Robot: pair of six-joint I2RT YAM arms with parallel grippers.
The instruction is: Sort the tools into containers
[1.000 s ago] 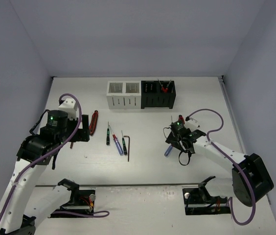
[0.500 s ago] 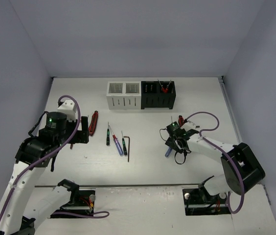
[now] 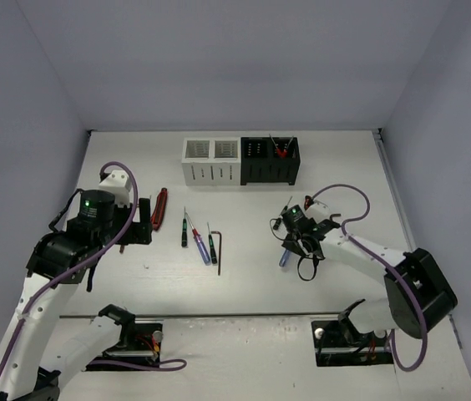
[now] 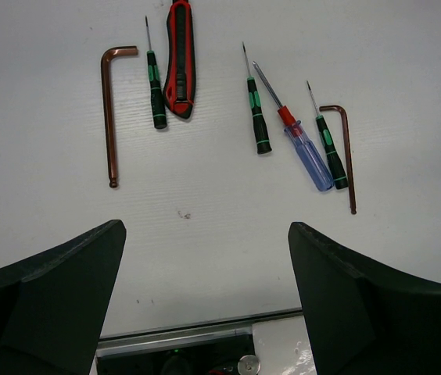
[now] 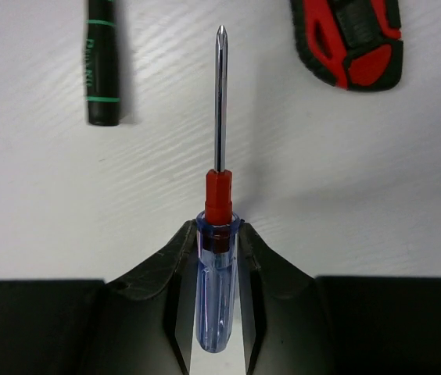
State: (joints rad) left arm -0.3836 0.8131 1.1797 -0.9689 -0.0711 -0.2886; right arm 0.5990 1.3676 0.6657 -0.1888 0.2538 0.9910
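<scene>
A white matt table (image 3: 344, 167) fills the floor of a pale grey-lilac booth, and the wrist views show its surface to be faintly ribbed. The right gripper (image 5: 217, 234) has its black plastic fingers (image 5: 175, 269) pressed in on both sides of a clear blue-handled screwdriver (image 5: 216, 312), low over the table. The smooth translucent handle sits in the groove between them, with its red collar and bright steel shaft pointing away from the wrist. Whether it is off the surface I cannot tell. Beyond the tip lie a black green-banded handle (image 5: 102, 70) on one side and the end of a red-and-black utility knife (image 5: 353, 39) on the other, neither touching it.

The left gripper (image 4: 205, 230) hangs with its jaws spread wide and nothing between them. It is above a loose row of seven tools:
- a copper-coloured L-shaped hex key (image 4: 109, 117)
- a thin green-banded screwdriver (image 4: 155, 86)
- a red-and-black utility knife
- a second green screwdriver (image 4: 256, 109)
- a second blue-handled screwdriver (image 4: 302, 141)
- a third green screwdriver (image 4: 328, 144)
- a second hex key (image 4: 348, 156)

At the far edge, a white slotted box (image 3: 212, 174) and a black slotted box (image 3: 269, 174) stand side by side, touching. A red-handled tool (image 3: 281, 151) stands upright in the black box's right compartment, and I can make out nothing in the white box.

The sorting looks barely begun: one grasp is in hand and roughly ten tools lie unsorted.
</scene>
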